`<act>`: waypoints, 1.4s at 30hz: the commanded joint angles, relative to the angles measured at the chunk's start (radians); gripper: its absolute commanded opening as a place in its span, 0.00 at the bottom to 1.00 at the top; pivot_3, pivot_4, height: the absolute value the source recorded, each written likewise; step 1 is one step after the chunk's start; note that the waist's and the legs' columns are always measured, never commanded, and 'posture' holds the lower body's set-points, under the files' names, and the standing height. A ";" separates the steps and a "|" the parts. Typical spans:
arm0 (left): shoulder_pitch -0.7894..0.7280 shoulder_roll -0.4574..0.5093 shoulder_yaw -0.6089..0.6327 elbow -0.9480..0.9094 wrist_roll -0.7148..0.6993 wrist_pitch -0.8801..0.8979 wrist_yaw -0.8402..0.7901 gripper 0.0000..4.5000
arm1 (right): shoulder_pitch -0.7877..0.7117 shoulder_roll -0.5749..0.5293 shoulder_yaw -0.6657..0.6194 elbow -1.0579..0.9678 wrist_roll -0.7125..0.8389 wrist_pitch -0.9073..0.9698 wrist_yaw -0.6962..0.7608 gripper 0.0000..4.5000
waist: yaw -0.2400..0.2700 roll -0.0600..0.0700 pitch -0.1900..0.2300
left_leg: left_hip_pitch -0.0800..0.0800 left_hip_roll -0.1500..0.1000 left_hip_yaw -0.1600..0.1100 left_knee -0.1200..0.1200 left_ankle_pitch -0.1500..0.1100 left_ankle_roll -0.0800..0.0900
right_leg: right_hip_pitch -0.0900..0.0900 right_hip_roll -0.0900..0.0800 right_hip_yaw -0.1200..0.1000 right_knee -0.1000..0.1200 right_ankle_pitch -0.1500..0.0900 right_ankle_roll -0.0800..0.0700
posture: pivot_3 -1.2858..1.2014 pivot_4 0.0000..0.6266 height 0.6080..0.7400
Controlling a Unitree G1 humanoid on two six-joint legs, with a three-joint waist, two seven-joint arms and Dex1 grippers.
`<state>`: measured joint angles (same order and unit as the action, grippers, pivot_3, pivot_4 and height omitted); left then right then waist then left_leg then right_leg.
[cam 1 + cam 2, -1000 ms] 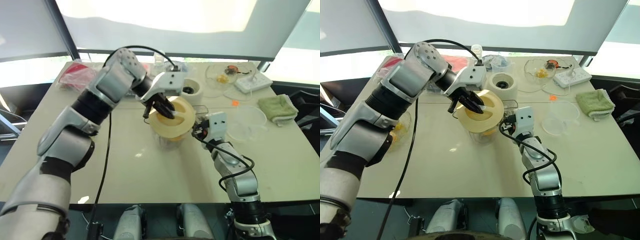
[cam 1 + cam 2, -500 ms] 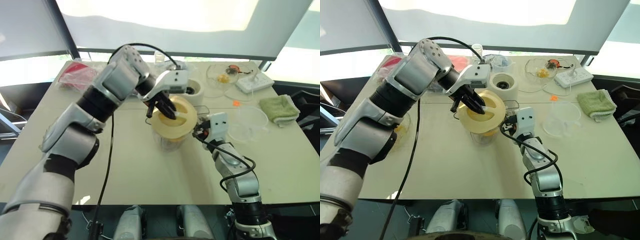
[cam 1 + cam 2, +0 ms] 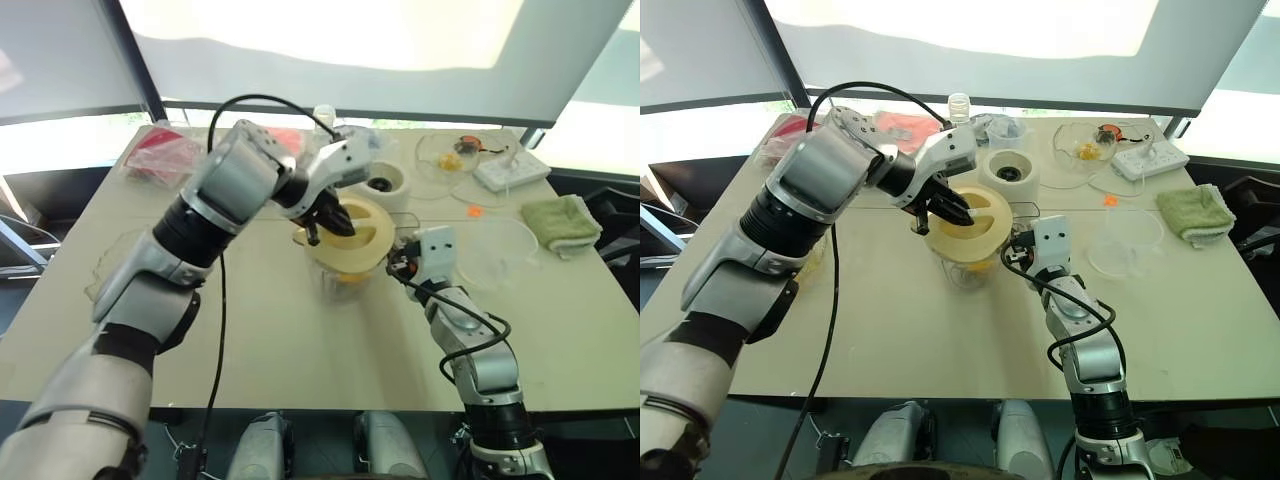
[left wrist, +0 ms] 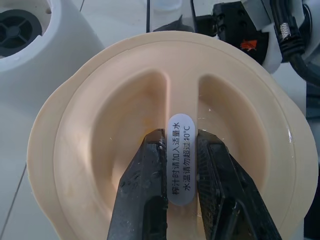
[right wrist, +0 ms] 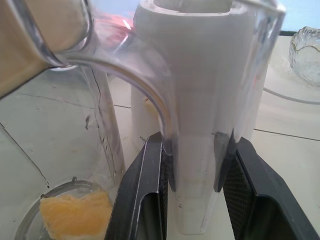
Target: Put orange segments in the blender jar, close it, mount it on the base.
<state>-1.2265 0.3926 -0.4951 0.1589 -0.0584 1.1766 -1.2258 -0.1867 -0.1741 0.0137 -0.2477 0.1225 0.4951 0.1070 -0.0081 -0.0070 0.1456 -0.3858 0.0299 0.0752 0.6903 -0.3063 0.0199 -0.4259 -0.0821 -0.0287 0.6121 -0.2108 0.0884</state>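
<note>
Robot test room: bare table (image 3: 300,350), power strip (image 3: 510,170), big shaded windows (image 3: 330,40).

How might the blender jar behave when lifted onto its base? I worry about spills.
The blender jar looks like rigid clear plastic, so it should keep its shape. It holds few orange segments, so probably light. With the cream lid on top and the right gripper clamping its handle, it may swing or tip.
</note>
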 commanded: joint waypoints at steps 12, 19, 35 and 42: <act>0.127 0.026 -0.137 0.077 -0.059 0.068 0.078 0.06 | -0.029 -0.008 -0.051 -0.073 0.001 -0.033 -0.008 0.21 | -0.002 0.001 -0.001 | 0.000 -0.005 0.000 -0.003 0.000 0.000 | 0.000 -0.006 0.000 -0.001 -0.002 0.003 | 0.52 0.24 1.00; 0.095 0.083 -0.167 0.084 -0.041 -0.112 -0.004 0.67 | -0.028 -0.013 -0.055 -0.057 0.001 -0.048 0.004 0.21 | -0.004 0.001 -0.001 | 0.000 -0.004 0.000 -0.004 0.000 0.000 | -0.001 -0.005 0.000 0.000 -0.002 0.002 | 0.52 0.24 1.00; -0.230 0.091 0.442 0.265 -0.319 -0.420 -0.036 0.67 | 0.002 -0.026 -0.080 -0.075 0.008 -0.042 0.012 0.21 | -0.004 -0.001 0.016 | -0.024 -0.008 0.001 -0.005 0.001 -0.002 | -0.025 -0.004 0.000 0.001 0.000 0.009 | 0.52 0.24 1.00; 0.037 0.156 0.565 0.105 -0.312 -0.391 0.202 0.67 | -0.089 -0.041 -0.206 -0.367 0.156 0.233 -0.022 0.21 | -0.006 0.001 0.019 | -0.022 -0.007 0.000 -0.005 0.003 -0.004 | -0.024 -0.005 0.000 0.004 0.001 0.008 | 0.52 0.24 1.00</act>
<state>-1.2189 0.5297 0.0211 0.3623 -0.3445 0.7613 -1.0613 -0.1952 -0.2029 -0.1343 -0.4375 0.2058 0.6647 0.0963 -0.0140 -0.0063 0.1650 -0.4078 0.0241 0.0757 0.6856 -0.3029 0.0149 -0.4499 -0.0870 -0.0285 0.6165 -0.2103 0.0969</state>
